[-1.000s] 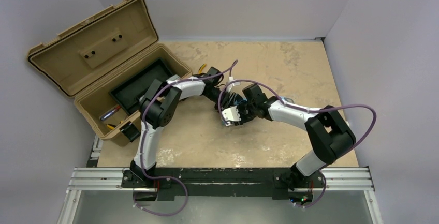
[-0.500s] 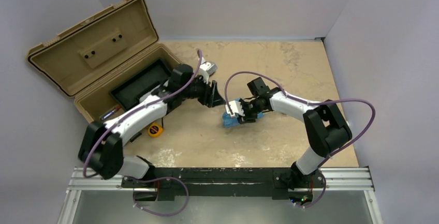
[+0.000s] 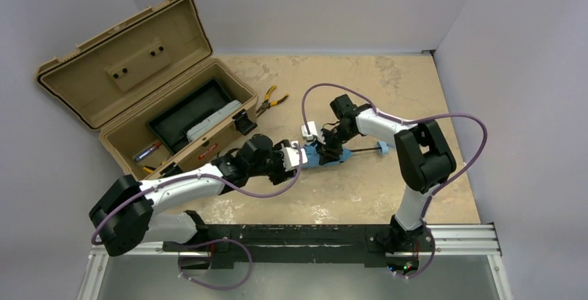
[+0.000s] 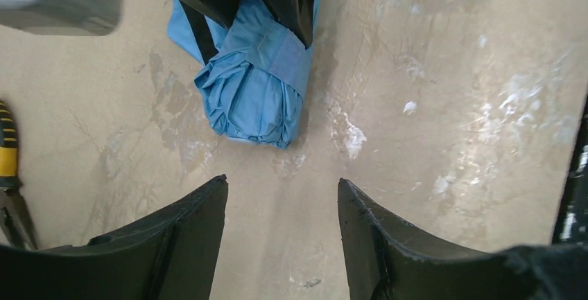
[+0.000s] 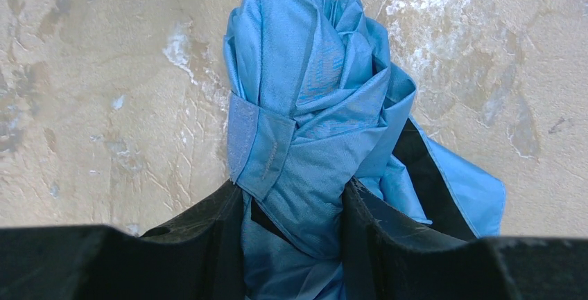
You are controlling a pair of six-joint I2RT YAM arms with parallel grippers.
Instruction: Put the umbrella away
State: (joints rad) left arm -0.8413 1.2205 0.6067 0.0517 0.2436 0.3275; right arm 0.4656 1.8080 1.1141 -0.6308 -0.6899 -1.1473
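Right now my right gripper (image 5: 291, 199) pinches the folded blue umbrella (image 5: 312, 99) between both fingers, and the bundle lies on the table (image 3: 388, 92). My left gripper (image 4: 281, 192) stands open and empty just short of its end. The thin shaft (image 3: 362, 150) seems to point away from the open toolbox (image 3: 139, 99).

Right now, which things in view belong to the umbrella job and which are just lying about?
Job:
umbrella, clamped in the right hand
left hand, open just short of it
open toolbox, likely where it goes

Lying about:
yellow-handled pliers on the table
black tray and pen-like item in the toolbox
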